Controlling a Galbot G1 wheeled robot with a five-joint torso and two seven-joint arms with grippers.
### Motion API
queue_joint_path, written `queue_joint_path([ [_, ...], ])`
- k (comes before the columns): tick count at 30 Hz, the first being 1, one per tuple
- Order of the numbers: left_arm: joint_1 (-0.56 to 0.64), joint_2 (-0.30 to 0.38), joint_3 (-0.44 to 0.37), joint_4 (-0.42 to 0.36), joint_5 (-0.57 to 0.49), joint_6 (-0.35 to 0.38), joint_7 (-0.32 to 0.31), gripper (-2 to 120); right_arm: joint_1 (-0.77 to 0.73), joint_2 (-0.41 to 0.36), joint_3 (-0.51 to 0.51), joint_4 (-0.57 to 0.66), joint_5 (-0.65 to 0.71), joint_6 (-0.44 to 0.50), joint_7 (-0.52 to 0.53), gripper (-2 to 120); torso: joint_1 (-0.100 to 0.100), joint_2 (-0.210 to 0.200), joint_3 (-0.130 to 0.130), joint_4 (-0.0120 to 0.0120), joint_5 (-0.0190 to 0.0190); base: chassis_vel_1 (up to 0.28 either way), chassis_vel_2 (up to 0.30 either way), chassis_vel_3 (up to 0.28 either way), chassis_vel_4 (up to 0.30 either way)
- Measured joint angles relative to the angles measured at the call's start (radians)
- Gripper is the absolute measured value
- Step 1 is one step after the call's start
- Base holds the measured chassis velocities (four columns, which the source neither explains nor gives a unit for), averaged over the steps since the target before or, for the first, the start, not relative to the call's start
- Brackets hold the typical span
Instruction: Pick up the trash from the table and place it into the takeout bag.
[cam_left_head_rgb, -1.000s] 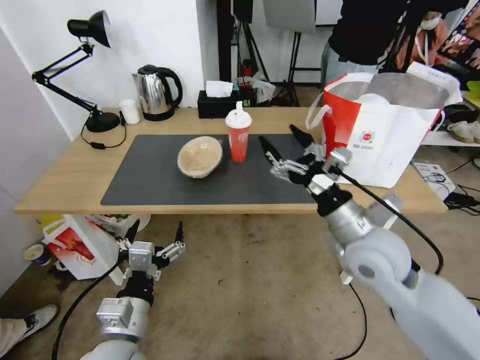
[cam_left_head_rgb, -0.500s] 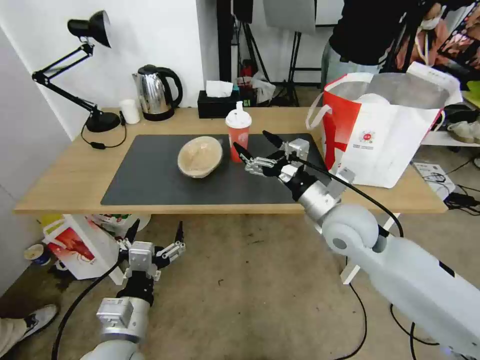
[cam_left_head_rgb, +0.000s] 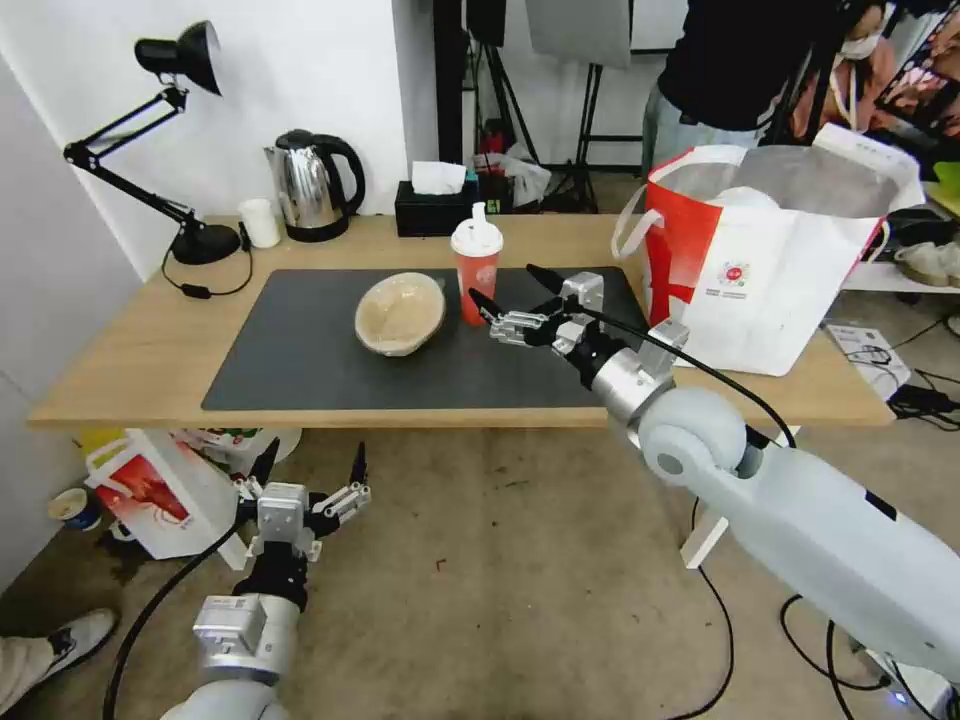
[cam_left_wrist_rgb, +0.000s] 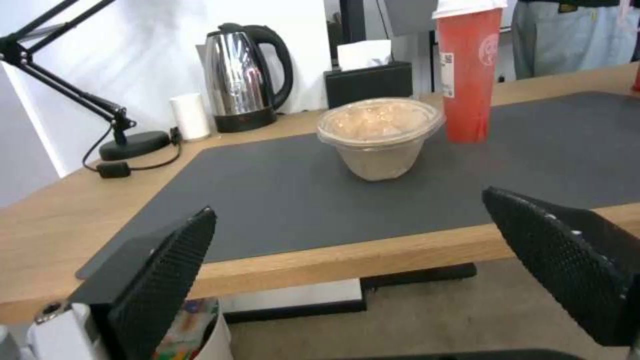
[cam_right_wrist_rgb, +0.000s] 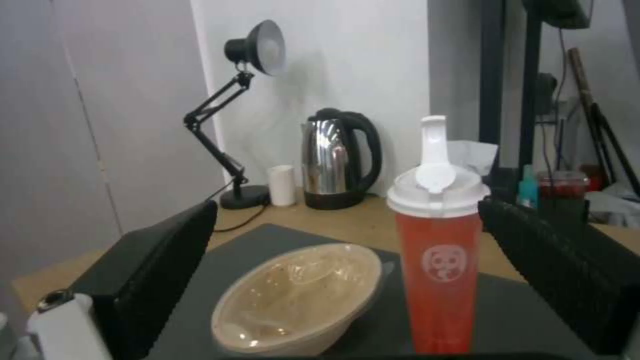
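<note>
A long light-wood table (cam_left_head_rgb: 130, 350) stands against a white wall, with a large dark grey mat (cam_left_head_rgb: 300, 370) covering most of its middle and a concrete-looking floor showing in front of it. Along the back edge sit a black desk lamp (cam_left_head_rgb: 185, 60), a small white cup (cam_left_head_rgb: 261, 222), a steel kettle (cam_left_head_rgb: 312, 185) and a black tissue box (cam_left_head_rgb: 435, 208). On the mat, a beige bowl (cam_left_head_rgb: 400, 313) with a clear lid stands level, and just beside it on the robot's right a red drink cup (cam_left_head_rgb: 477, 270) with a white domed lid stands upright. The takeout bag (cam_left_head_rgb: 770, 270) stands open at the table's right end, its silver lining visible and something white and rounded lying inside. The right gripper (cam_left_head_rgb: 512, 288) reaches over the mat just to the right of the red drink cup, fingers spread wide and holding nothing; in the right wrist view the cup (cam_right_wrist_rgb: 440, 250) sits between the two fingers but apart from them, with the bowl (cam_right_wrist_rgb: 300, 300) next to it. The left gripper (cam_left_head_rgb: 308, 470) hangs low in front of the table's near edge, a little above the height of the tabletop, its fingers also spread and empty. A red-and-white printed carton (cam_left_head_rgb: 150, 490) rests on the floor under the table's left end.
</note>
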Motion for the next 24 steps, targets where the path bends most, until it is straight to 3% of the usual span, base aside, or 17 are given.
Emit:
queue_joint_path([
  [10, 0.0, 0.0, 0.0, 0.0, 0.0, 0.0, 0.0, 100, 0.047, 0.005, -0.008, -0.033, 0.03, -0.063, 0.08, 100, 0.0, 0.0, 0.0, -0.0001, 0.0, 0.0, 0.0, 0.0, 0.0],
  [24, 0.0, 0.0, 0.0, 0.0, 0.0, 0.0, 0.0, 100, 0.159, 0.06, -0.064, -0.205, 0.087, -0.117, 0.06, 100, 0.0, 0.0, 0.0, -0.0002, 0.0, 0.0, 0.0, 0.0, 0.0],
])
